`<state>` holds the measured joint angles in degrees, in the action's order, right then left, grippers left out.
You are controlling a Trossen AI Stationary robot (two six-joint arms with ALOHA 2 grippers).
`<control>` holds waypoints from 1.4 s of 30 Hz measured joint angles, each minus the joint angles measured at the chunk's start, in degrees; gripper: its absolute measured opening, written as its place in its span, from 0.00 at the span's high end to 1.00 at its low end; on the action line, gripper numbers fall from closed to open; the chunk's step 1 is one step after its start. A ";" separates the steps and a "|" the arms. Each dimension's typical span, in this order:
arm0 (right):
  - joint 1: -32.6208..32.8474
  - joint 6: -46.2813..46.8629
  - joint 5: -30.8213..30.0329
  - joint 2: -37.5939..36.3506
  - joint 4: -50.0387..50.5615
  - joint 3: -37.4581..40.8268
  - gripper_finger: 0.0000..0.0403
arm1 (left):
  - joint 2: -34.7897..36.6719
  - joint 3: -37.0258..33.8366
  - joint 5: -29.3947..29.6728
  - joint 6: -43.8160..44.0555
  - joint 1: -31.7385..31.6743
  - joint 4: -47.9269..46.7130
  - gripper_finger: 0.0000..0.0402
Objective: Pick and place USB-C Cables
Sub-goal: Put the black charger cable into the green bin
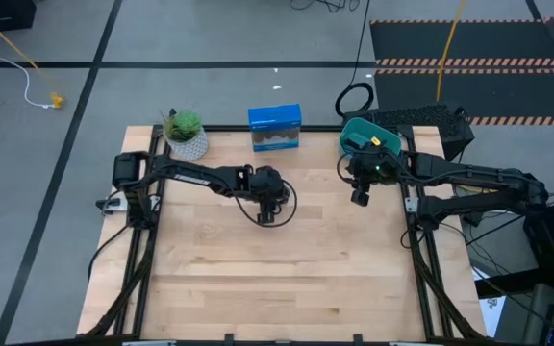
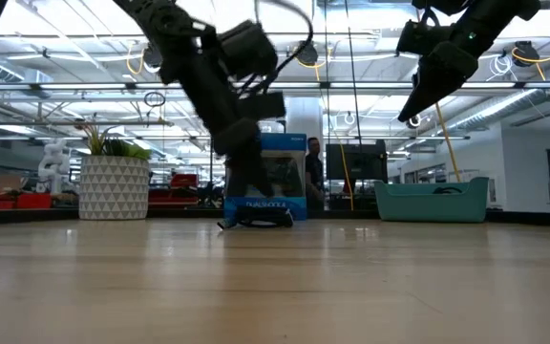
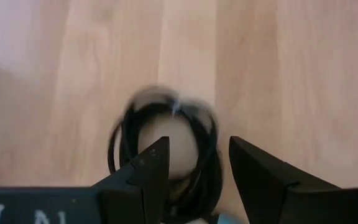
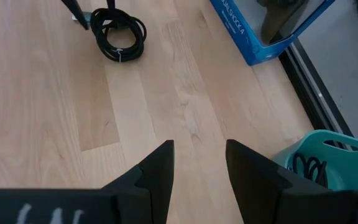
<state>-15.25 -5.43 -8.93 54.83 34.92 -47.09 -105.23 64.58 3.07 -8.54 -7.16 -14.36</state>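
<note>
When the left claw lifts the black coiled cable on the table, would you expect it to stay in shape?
The black coiled cable would probably sag slightly, being thin loops. A tie seems to bind it, so it likely stays coiled. The open left claw straddles one side only, so it may dangle.

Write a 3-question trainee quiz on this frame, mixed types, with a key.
1. True or false: the left gripper is low over the black coiled cable lying on the table.
2. Multiple choice: where is the right gripper? A) inside the teal bin B) raised above the table beside the teal bin C) touching the blue box
3. Fill in: the white pot at the table's back left corner holds a green ____.

Key: 1 true; 2 B, gripper open and empty; 3 plant.
</note>
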 joint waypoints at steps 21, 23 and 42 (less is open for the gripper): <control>-0.02 -0.21 0.01 0.00 -0.39 0.00 0.65 | -13.17 15.62 4.75 -0.90 0.70 -16.95 0.58; -0.02 -0.45 0.00 0.00 -0.42 0.00 0.65 | -13.19 15.62 4.71 -1.51 0.64 -16.63 0.60; -0.02 -1.57 0.00 0.00 -2.13 0.00 0.65 | -12.89 20.01 4.48 -2.88 0.53 -22.90 0.89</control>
<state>-15.27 -7.00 -8.93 54.83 32.79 -47.09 -118.13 84.59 7.55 -11.42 -6.63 -37.26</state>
